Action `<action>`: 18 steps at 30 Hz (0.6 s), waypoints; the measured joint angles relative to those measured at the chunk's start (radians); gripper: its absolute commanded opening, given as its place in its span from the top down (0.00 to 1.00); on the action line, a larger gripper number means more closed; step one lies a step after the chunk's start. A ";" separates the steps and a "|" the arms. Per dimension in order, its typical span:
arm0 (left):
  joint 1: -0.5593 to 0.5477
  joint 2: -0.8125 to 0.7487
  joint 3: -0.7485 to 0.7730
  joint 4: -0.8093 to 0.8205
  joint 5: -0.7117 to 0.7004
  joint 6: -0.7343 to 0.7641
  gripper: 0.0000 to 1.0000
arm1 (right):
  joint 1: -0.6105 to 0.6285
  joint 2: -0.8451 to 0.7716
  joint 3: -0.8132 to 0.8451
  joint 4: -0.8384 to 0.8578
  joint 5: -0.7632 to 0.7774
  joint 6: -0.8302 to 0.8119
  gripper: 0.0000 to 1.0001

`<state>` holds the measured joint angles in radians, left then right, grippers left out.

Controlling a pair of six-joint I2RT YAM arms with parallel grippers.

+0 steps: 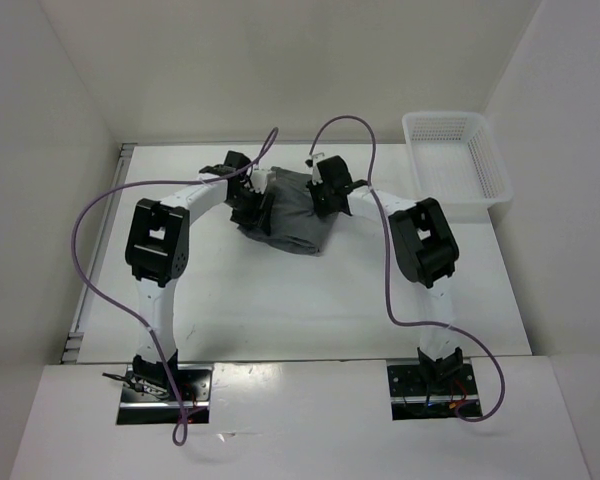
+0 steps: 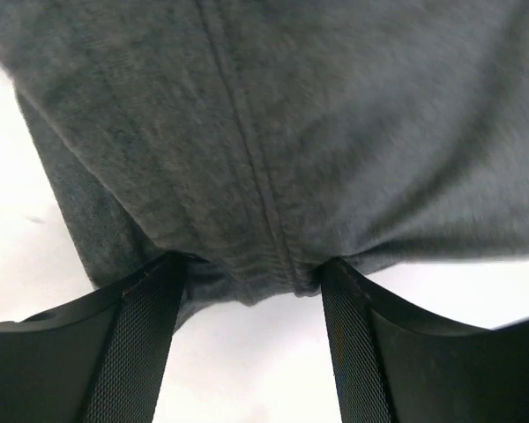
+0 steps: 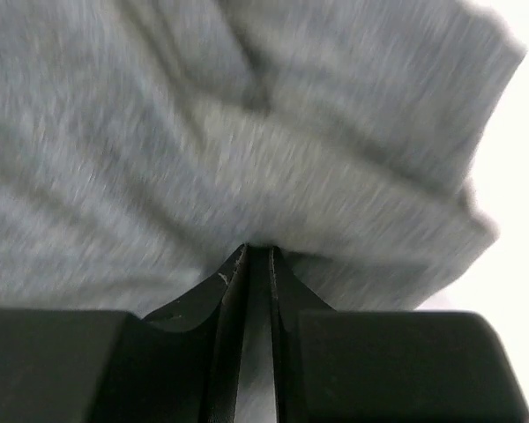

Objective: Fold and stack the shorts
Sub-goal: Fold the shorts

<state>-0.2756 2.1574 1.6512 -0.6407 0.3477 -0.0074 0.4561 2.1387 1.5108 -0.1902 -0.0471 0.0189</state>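
The grey shorts (image 1: 292, 212) lie bunched on the table between my two grippers. My left gripper (image 1: 252, 205) is at their left edge. In the left wrist view its fingers (image 2: 150, 326) stand wide apart, with a seamed edge of the shorts (image 2: 273, 132) hanging between the tips of the left gripper (image 2: 251, 264). My right gripper (image 1: 326, 195) is at the shorts' upper right. In the right wrist view the right gripper (image 3: 258, 251) has its fingers pressed nearly together, with the tips buried in a fold of the shorts (image 3: 247, 150). That view is blurred.
A white mesh basket (image 1: 500, 190) stands at the back right of the table. White walls enclose the table on the left, back and right. Purple cables arch over both arms.
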 measured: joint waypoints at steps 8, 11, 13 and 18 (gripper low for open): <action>0.025 0.005 -0.008 0.049 0.019 -0.001 0.27 | -0.011 0.091 0.180 -0.006 0.084 -0.007 0.81; 0.028 0.003 -0.010 0.051 0.046 -0.002 0.25 | -0.012 0.139 0.241 -0.016 0.090 -0.032 0.81; 0.031 -0.002 -0.019 0.056 0.064 0.000 0.21 | -0.012 0.173 0.290 -0.028 0.094 -0.046 0.81; 0.033 -0.045 -0.088 0.098 0.109 0.002 0.12 | -0.012 0.204 0.392 -0.063 0.099 -0.080 0.79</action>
<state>-0.2424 2.1120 1.5631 -0.5426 0.4572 -0.0055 0.4442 2.3425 1.9026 -0.2535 0.0521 -0.0612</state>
